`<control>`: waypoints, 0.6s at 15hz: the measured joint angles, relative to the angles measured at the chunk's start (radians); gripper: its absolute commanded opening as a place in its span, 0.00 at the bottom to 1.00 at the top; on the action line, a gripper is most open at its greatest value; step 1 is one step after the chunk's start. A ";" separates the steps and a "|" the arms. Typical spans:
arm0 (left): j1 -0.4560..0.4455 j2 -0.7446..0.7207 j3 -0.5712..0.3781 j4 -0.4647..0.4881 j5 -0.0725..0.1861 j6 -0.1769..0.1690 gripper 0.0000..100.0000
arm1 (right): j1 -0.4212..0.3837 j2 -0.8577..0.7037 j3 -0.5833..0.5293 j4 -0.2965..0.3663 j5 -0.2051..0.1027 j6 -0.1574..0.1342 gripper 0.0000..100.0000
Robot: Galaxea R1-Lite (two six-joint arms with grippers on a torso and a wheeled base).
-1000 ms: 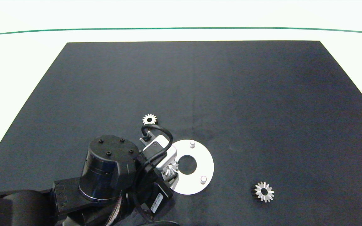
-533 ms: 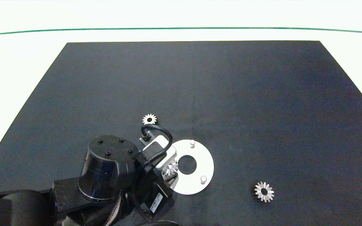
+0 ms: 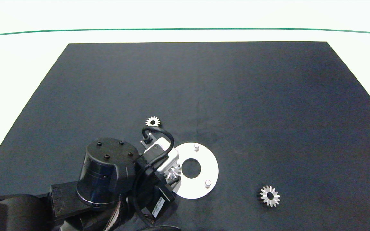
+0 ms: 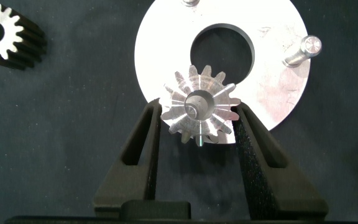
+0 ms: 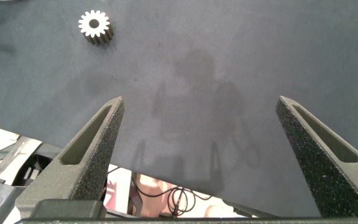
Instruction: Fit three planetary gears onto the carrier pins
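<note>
Three silvery toothed gears are in play, and you are on the first. Start with the dark mat (image 3: 204, 89) that covers the table, then the flat white ring-shaped disc (image 3: 211, 166) near its front, with short whitish pegs standing on it. The left arm (image 3: 104, 173) reaches in over the disc's near-left side; the right arm does not show from above.

The left gripper (image 4: 199, 124) is closed on one gear (image 4: 197, 112), its fingers (image 4: 146, 137) pressing the teeth from either side. From the wrist, a peg tip (image 4: 196, 103) shows inside the gear's bore, so the gear appears to sit over that pin, tilted, and not clearly seated flat on the disc. The next move probably calls for levelling the gear and easing it straight down before you let go.

Two pegs are bare: the far one (image 3: 197, 146) and the near-right one (image 3: 207, 183). One loose gear (image 3: 153, 121) lies on the mat just beyond the left arm, another (image 3: 270, 196) well to the right of the disc.

The right gripper (image 5: 204, 143) hangs spread wide over bare mat, holding nothing.
</note>
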 measured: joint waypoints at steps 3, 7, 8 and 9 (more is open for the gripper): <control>0.000 -0.003 0.003 -0.001 0.000 0.000 0.00 | 0.000 -0.003 0.000 0.000 0.000 0.000 1.00; 0.000 -0.003 0.015 -0.003 0.000 -0.003 0.00 | 0.001 -0.006 0.000 0.000 0.000 0.000 1.00; 0.001 -0.004 0.016 -0.003 0.000 -0.003 0.00 | 0.001 -0.006 0.000 0.000 0.000 0.000 1.00; 0.006 -0.004 0.018 -0.005 -0.001 -0.002 0.00 | 0.000 -0.006 0.000 0.000 0.000 0.000 1.00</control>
